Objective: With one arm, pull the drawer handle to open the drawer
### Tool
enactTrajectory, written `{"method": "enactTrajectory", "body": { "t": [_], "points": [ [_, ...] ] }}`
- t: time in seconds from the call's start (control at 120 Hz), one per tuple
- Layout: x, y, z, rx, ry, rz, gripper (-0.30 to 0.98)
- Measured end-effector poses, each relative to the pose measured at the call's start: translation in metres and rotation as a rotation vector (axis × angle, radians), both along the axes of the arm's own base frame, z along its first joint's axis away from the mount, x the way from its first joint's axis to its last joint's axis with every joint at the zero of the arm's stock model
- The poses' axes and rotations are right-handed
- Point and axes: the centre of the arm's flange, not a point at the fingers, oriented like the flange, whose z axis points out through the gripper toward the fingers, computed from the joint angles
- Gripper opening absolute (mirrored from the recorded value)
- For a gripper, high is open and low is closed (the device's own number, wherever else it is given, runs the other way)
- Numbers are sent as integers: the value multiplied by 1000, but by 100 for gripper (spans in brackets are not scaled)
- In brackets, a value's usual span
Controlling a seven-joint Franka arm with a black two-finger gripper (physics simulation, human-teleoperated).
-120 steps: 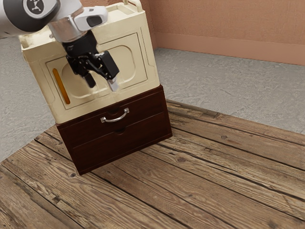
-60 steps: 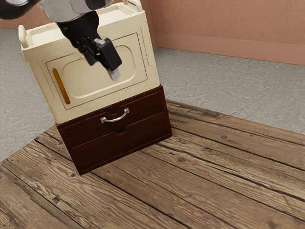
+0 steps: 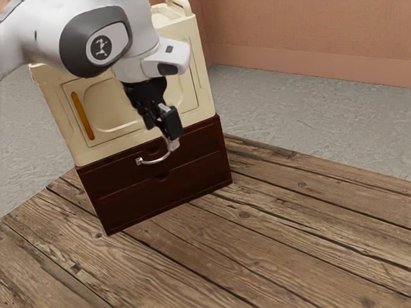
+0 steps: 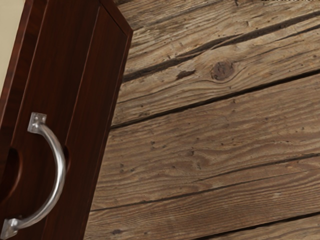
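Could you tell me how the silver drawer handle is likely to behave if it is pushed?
The handle looks metallic, so it should be stiff rather than bend. Its smooth, shiny, rounded bar may be slippery. Both ends sit on flat mounts against the dark drawer front, so it probably won't roll or swing.

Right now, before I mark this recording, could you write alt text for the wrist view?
A curved silver handle is fixed to the upper drawer of a dark red-brown wooden chest; the drawer looks shut. The chest stands on a weathered plank table, with a sliver of something cream-colored along its far edge.
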Motion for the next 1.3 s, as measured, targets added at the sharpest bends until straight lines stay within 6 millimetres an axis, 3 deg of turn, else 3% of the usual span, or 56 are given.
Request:
{"method": "enactTrajectory", "body": {
  "t": [0.233, 0.642, 1.042, 1.3],
  "points": [
    [19, -1, -30, 28, -37, -148, 61],
    [22, 44, -41, 100, -77, -211, 57],
    [22, 35, -60, 132, -41, -243, 32],
    [20, 57, -75, 144, -12, -209, 26]
  ]
}}
